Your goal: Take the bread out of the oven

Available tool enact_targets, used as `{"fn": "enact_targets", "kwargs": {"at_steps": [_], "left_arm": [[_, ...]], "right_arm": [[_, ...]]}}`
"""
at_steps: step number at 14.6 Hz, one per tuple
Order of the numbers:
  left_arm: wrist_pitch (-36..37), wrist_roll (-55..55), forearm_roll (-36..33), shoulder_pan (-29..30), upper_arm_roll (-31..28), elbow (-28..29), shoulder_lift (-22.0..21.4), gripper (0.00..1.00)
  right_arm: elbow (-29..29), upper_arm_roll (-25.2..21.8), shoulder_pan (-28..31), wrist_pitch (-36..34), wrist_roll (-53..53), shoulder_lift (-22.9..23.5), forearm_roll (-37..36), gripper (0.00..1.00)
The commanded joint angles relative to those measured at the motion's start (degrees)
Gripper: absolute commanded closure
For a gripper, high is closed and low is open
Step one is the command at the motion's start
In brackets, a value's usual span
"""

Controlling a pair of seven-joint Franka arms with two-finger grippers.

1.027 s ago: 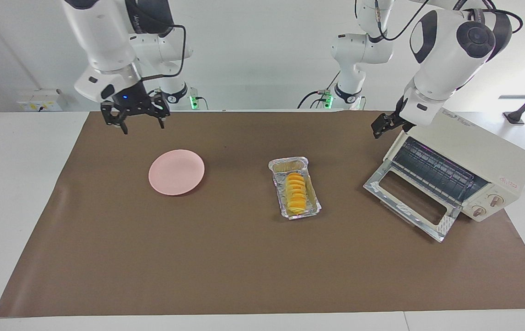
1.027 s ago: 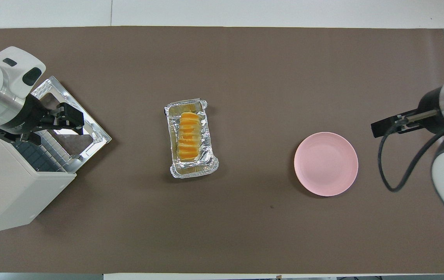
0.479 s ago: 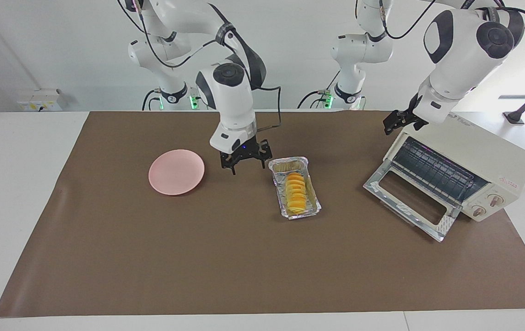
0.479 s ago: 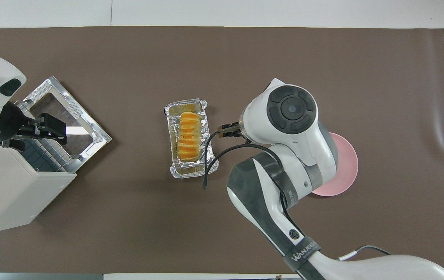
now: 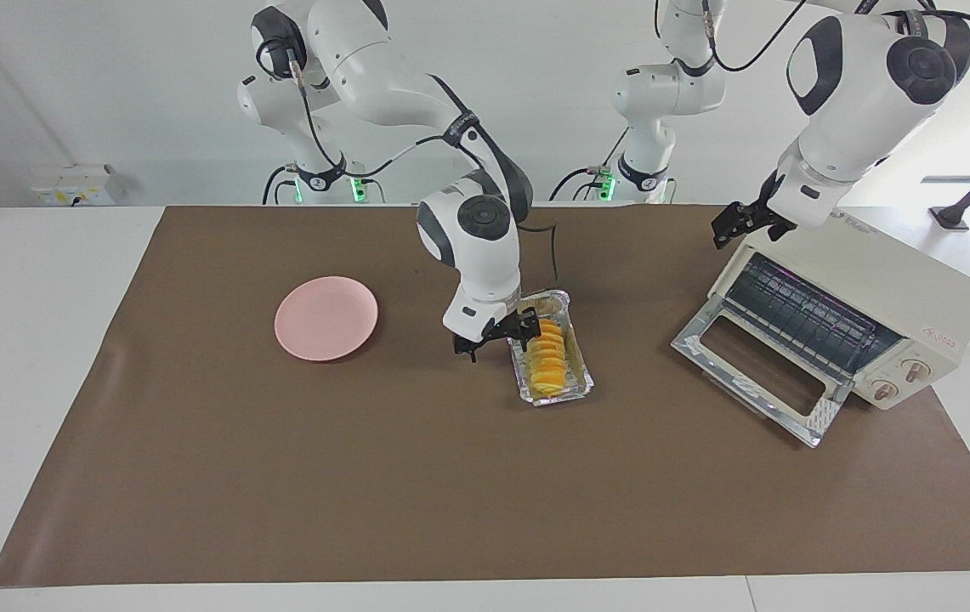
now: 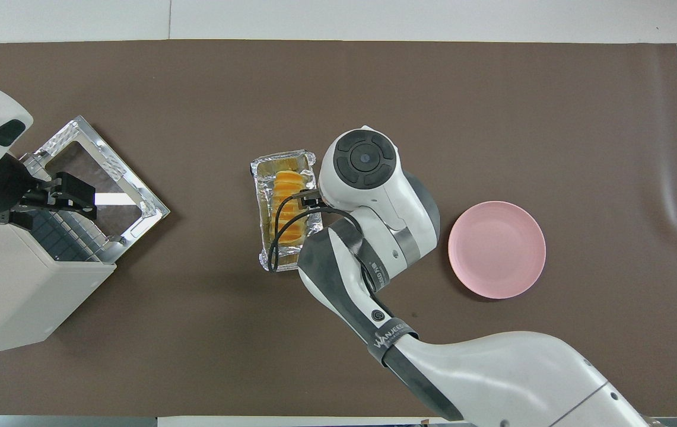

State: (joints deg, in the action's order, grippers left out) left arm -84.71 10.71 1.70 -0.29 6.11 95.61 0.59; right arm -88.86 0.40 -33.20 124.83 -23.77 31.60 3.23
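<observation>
A robotics lab: two white arms are mounted at a white table (image 5: 42, 357) covered by a brown mat (image 5: 365, 476), against a bare white wall (image 5: 110, 102). Cables trail from the arms, green indicator lights glow at their bases, and a wall socket box (image 5: 76, 185) sits nearby.

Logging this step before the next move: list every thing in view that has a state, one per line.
Boxy cream-white toaster oven: door open, rack bare.
Small golden-yellow ridged bread loaf: out of the oven, lying in the tray.
Crinkled silver foil tray: on the mat, upright.
Round pink plate: bare.
Right gripper: open, at the tray's edge.
Left gripper: waits over the oven.
</observation>
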Motion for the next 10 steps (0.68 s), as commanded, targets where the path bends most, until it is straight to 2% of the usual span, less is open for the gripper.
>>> {"fn": "enact_targets", "kwargs": {"at_steps": [1,2,6,10], "left_arm": [[0.94,-0.86,-0.74,0.73,0.84,-1.29,-1.47,0.0],[2.77,-0.95,-0.65,0.91,0.84,-3.3,-1.47,0.0],[0.42,-6.91,-0.74,1.34,0.66,-0.6,-2.26,0.0],[0.59,-7.28,-0.82,1.7,0.57,-0.78,-2.26,0.0]], "right_arm": [[1.24,0.04,0.15,1.54,-0.22,1.18,0.12,0.0],[0.89,0.04,0.15,2.6,-0.05,1.53,0.03,0.0],[0.8,0.04,0.15,3.93,0.39,2.77,0.02,0.01],[0.97,0.04,-0.28,4.02,0.92,4.17,-0.15,0.2]]}}
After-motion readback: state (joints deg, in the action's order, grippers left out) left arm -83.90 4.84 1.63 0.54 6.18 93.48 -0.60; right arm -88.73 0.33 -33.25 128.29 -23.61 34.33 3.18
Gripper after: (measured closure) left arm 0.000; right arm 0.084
